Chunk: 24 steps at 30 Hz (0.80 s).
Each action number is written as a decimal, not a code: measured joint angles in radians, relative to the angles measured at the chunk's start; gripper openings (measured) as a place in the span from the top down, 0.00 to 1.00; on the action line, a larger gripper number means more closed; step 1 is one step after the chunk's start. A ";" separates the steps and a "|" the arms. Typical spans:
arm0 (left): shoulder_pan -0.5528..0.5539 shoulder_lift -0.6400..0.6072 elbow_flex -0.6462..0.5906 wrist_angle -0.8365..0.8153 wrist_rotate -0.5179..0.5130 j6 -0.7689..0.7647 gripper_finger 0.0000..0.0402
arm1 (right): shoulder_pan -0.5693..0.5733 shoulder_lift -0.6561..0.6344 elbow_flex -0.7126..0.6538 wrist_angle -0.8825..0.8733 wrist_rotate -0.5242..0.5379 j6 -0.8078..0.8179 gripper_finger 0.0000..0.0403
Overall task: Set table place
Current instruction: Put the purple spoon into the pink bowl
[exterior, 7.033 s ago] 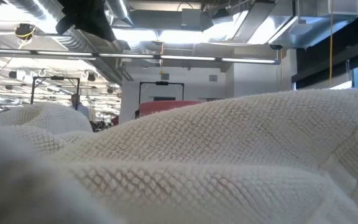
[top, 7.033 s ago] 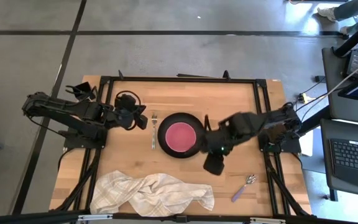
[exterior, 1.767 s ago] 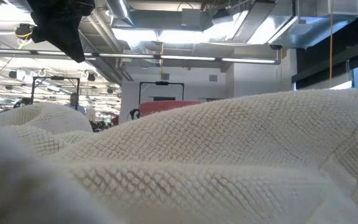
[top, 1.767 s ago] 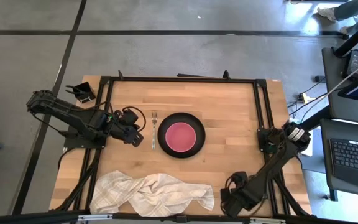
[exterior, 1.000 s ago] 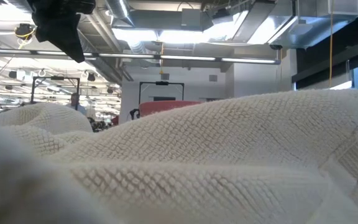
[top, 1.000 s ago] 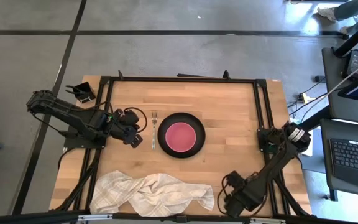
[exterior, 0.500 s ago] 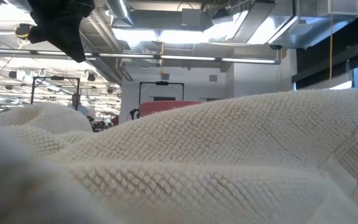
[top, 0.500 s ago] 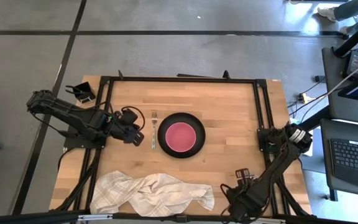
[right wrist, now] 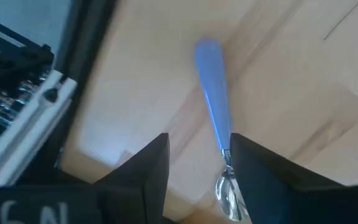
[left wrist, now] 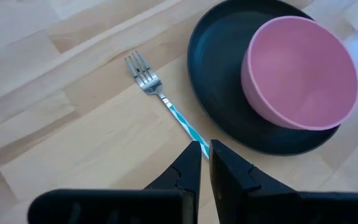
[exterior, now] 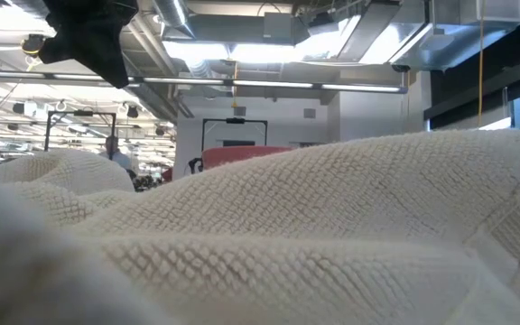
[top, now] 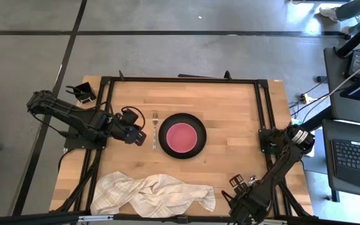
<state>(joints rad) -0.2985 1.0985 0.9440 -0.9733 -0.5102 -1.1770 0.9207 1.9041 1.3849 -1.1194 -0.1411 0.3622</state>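
Spoon (right wrist: 215, 112) lay between parted right pincer (right wrist: 196, 155) fingers, ungrasped | left pincer (left wrist: 204, 152) nearly shut, empty, over fork (left wrist: 160, 96) | likely grasp next

one plate (top: 182, 135), one bowl (top: 182, 135) — one fork (top: 154, 130), one spoon (right wrist: 215, 134)

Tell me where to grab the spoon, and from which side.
Grip the spoon on its straight coloured handle, near the neck, coming from above. It lies flat on the table, and the open right gripper hangs with one finger either side of it.
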 joint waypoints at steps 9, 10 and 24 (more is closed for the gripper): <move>-0.008 0.000 0.000 0.039 0.014 -0.002 0.93 | 0.000 0.000 -0.124 0.017 0.014 0.075 0.58; -0.011 0.000 0.000 0.044 0.014 -0.002 0.93 | 0.000 0.000 -0.132 0.022 0.014 0.078 0.58; -0.044 0.001 0.000 0.053 0.014 -0.023 0.93 | -0.032 0.000 -0.155 0.040 -0.016 0.075 0.58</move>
<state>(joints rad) -0.3424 1.0992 0.9440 -0.9207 -0.4961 -1.2003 0.8888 1.9041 1.2297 -1.0798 -0.1568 0.4374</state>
